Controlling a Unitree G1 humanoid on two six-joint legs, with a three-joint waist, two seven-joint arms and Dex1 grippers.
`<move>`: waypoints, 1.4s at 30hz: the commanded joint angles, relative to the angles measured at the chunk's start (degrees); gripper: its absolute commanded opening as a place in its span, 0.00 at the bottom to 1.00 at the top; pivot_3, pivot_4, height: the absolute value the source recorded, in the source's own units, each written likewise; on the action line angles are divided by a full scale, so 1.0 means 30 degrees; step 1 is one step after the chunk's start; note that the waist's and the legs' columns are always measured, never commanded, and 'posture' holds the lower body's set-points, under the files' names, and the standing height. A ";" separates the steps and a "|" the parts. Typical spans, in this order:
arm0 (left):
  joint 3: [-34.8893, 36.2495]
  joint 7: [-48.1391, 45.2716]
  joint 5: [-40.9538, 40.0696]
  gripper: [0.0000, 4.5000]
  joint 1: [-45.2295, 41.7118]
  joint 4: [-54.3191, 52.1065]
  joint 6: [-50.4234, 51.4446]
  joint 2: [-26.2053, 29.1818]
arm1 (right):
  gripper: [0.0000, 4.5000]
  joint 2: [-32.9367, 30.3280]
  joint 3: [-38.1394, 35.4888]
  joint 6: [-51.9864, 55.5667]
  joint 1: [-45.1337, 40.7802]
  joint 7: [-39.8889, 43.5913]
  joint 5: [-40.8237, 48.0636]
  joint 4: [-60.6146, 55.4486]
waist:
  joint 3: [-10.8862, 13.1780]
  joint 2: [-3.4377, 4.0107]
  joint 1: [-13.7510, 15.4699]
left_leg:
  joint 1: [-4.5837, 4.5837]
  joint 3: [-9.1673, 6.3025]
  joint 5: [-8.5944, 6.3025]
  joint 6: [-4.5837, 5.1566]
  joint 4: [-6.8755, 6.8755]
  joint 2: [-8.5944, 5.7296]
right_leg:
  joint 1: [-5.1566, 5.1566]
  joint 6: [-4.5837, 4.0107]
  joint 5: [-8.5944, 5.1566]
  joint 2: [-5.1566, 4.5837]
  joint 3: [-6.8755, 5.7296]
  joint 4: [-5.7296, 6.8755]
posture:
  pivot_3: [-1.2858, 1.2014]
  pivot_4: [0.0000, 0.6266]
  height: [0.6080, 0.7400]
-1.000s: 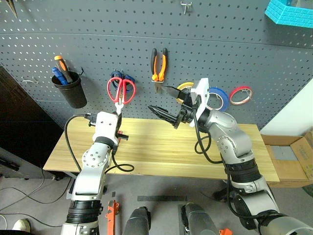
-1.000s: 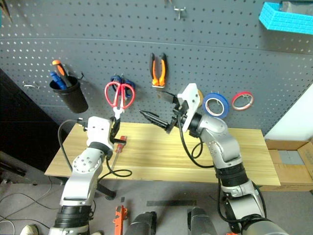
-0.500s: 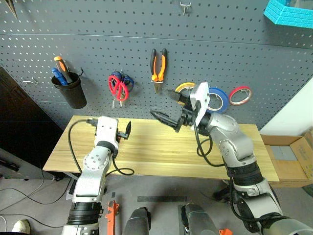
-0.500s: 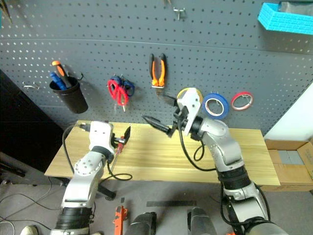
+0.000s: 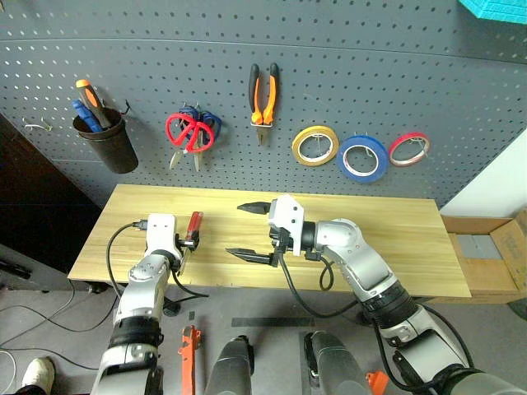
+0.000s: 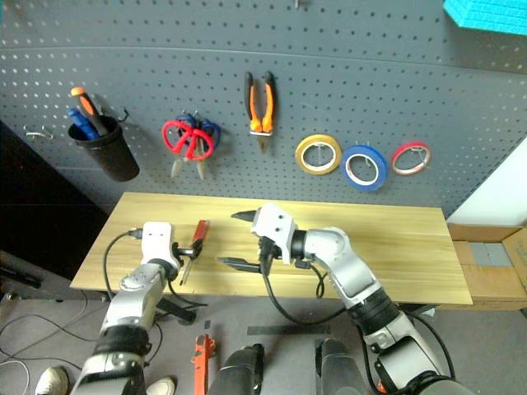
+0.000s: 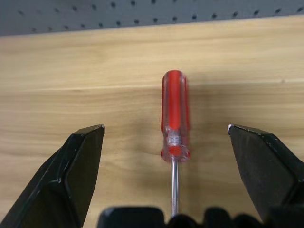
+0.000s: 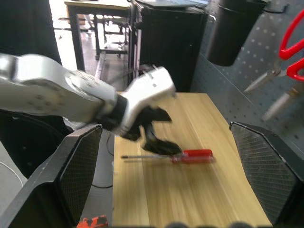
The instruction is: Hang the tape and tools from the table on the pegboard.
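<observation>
Both arms have come down since a second ago: the left gripper (image 7: 166, 130) was up at the pegboard (image 5: 247, 33) with the red-handled scissors (image 5: 188, 134), and now it's low over the left end of the table (image 5: 395, 247) while the scissors hang on the board. The right gripper (image 5: 247, 232) dropped from in front of the tape rolls to well above the tabletop near its middle.

Left claw is spread wide and has hold of nothing — in its wrist view the red-handled screwdriver (image 7: 175, 118) lies flat on the wood between the two fingers, touching neither, handle pointing toward the back edge. Right claw is also fully spread and empty, pointing sideways toward the left arm; its wrist view shows the left gripper poised right at the screwdriver's shaft.

Where everything sits:
- screwdriver on the tabletop, near the left end, roughly midway between front and back edges
- orange-and-black pliers (image 5: 263, 92) hanging on the pegboard, right of the scissors
- blue tape roll (image 5: 363, 158) on a hook, between a yellow roll (image 5: 314, 146) and a thin red roll (image 5: 409, 148)
- black cup (image 5: 104, 144) with other screwdrivers at the board's left
</observation>
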 commanded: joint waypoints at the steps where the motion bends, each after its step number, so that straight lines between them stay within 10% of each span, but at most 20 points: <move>1: -0.0196 -0.0802 0.0224 0.99 -0.1693 0.3161 -0.1988 0.0557 | 1.00 0.0264 -0.0177 -0.0367 -0.0419 0.0177 0.0102 -0.0176 | 0.0165 -0.0020 0.0001 | -0.0018 0.0002 -0.0003 -0.0004 -0.0007 -0.0001 | -0.0015 0.0038 0.0021 -0.0004 0.0000 -0.0010 | 0.49 0.52 1.00; 10: -0.0261 -0.2075 0.0285 0.87 -0.3813 0.7922 -0.3554 0.0890 | 1.00 -0.0013 -0.0197 -0.0016 -0.0035 0.0191 0.0093 -0.0931 | 0.0503 -0.0040 -0.0099 | -0.0028 0.0001 -0.0019 -0.0028 -0.0126 0.0010 | -0.0079 0.0041 -0.0005 -0.0014 -0.0013 -0.0014 | 0.48 0.52 1.00; 18: -0.0107 -0.2142 0.0028 0.21 -0.4151 0.7732 -0.3409 0.1050 | 1.00 0.0156 -0.0250 -0.0261 -0.0261 0.0054 0.0032 -0.0643 | 0.0542 -0.0050 -0.0110 | -0.0026 0.0000 -0.0018 -0.0030 -0.0137 0.0011 | -0.0083 0.0041 -0.0009 -0.0013 -0.0018 -0.0015 | 0.49 0.48 1.00; 27: -0.0531 -0.2050 0.0458 0.20 -0.3671 0.5335 -0.3373 0.1513 | 1.00 0.0228 -0.0761 0.0025 -0.0673 0.0078 0.0567 -0.0787 | 0.0528 -0.0072 -0.0090 | -0.0028 -0.0004 -0.0017 -0.0033 -0.0151 0.0012 | -0.0084 0.0043 -0.0009 -0.0013 -0.0029 -0.0025 | 0.49 0.40 1.00; 37: -0.1195 0.1553 0.4766 0.20 0.4481 -1.4424 -0.1871 0.1713 | 1.00 0.1227 -0.3222 0.3648 -0.1641 -0.1694 0.3211 -0.3407 | 0.0360 -0.0146 -0.0035 | -0.0076 -0.0004 -0.0033 -0.0129 -0.0220 0.0096 | -0.0168 -0.0065 0.0055 -0.0077 -0.0008 -0.0032 | 0.50 0.27 1.00; 42: 0.0361 0.3342 0.6627 0.20 0.1592 -1.5981 -0.2164 0.3321 | 1.00 0.2897 -0.3727 0.3750 -0.2944 -0.2967 0.3845 -0.3294 | 0.0242 -0.0190 0.0296 | -0.0120 -0.0020 0.0031 -0.0217 -0.0213 0.0033 | -0.0189 -0.0059 0.0048 -0.0011 -0.0075 -0.0033 | 0.51 0.22 1.00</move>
